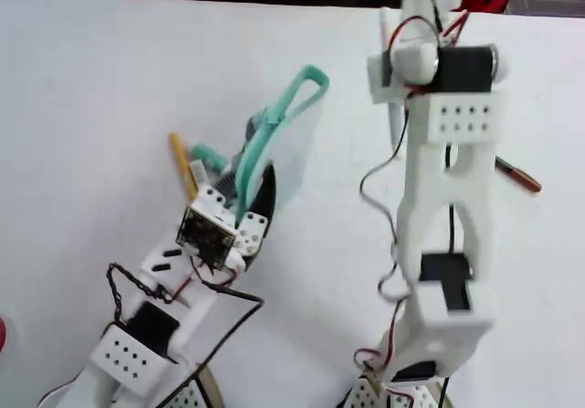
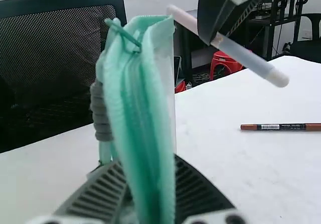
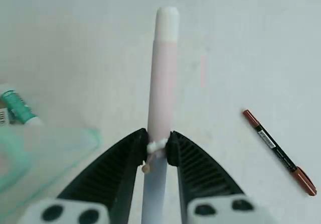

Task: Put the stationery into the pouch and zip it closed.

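We hold translucent soft pouch with mint zipper [image 1: 297, 147] upright, centre of high view, left gripper [image 1: 249, 193] clamped on its lower edge. Looks floppy, light; grip near zip. Upper right, right gripper [image 3: 158, 144] pinches slim pale pink pen [image 3: 163, 73]: seems rigid, slick; mid-barrel suits.

The white table [image 1: 91, 106] carries a brown pen [image 1: 518, 176] lying flat on the right arm's side, well apart from everything else. On the left arm's side a yellow pencil [image 1: 183, 164] lies at a slant, and just beside it rests a green-capped marker [image 1: 208, 158] (partly hidden in the high view).
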You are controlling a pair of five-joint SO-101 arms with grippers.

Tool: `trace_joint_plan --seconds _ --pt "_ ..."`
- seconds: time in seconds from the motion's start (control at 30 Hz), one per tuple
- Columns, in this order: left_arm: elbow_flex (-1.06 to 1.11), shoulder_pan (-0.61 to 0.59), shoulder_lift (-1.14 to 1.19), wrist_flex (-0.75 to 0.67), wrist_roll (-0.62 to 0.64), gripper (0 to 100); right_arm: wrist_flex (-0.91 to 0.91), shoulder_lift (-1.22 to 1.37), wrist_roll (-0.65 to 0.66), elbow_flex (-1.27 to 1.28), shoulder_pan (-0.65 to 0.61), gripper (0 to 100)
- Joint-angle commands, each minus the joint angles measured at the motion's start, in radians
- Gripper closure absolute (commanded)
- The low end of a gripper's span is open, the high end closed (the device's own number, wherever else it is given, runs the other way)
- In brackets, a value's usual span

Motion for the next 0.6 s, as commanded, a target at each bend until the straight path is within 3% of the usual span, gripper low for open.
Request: trace_joint_plan --seconds 0.0,0.27,0.43,0.57 --pt "-0.006 -0.007 -0.010 -0.021 -0.006 98 -0.036 -0.311 -0.009 0.103 -0.067 98.1" --pt "-0.006 -0.001 -0.010 -0.021 -0.006 98 -0.429 -0.680 -0.014 0.486 -0.208 98.1" --pt "-0.006 -0.002 -0.010 -0.021 -0.006 98 -0.780 -0.901 -0.144 0.795 -0.275 98.1" --pt "-0.006 -0.007 -0.010 -0.021 -0.006 98 -1.003 -1.006 -0.170 1.013 -0.274 98.1"
